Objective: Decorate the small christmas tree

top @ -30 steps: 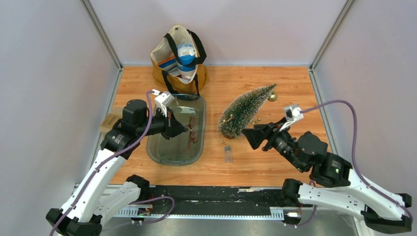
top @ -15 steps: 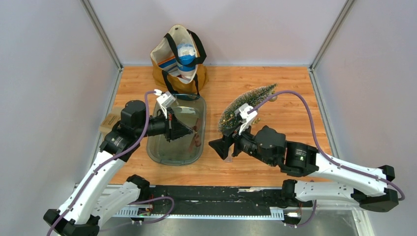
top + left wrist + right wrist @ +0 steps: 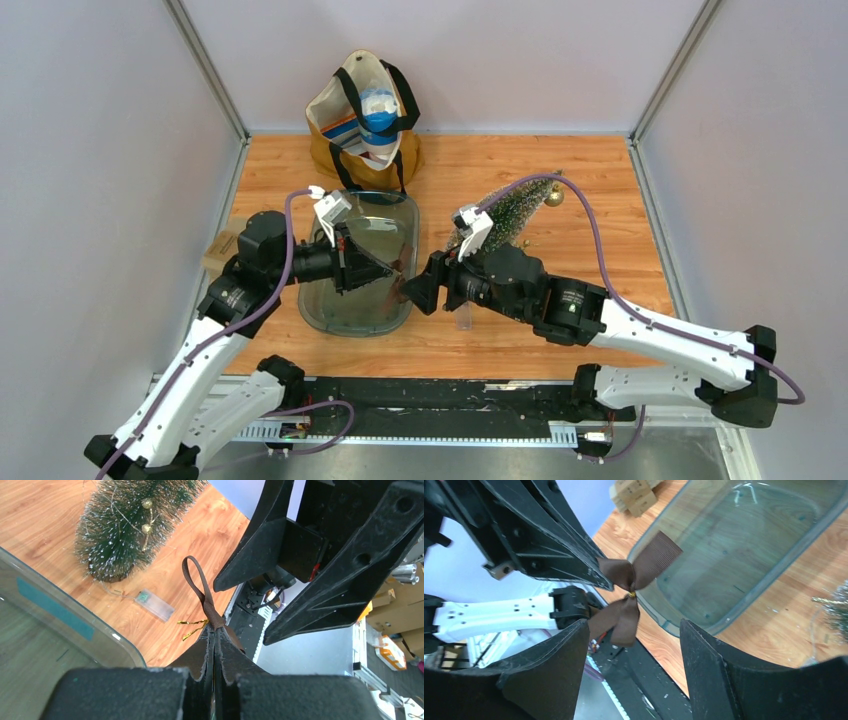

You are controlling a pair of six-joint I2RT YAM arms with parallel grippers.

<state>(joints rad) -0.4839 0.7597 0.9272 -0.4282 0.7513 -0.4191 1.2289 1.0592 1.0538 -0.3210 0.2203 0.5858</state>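
The right arm has swung in from beside the small christmas tree (image 3: 505, 215), and the right pincer (image 3: 631, 625) now faces the brown bow (image 3: 634, 575) head-on, jaws spread wide. The left pincer (image 3: 215, 680) is clamped on the bow, holding it above the near right rim of the glass tray (image 3: 330, 310). From the right wrist, the knot sits just ahead of the gap, roughly centred. The bow's length slants up the view, not from finger to finger (a handover looks likely). The tree lies beyond the right arm on the worktop (image 3: 600, 180).
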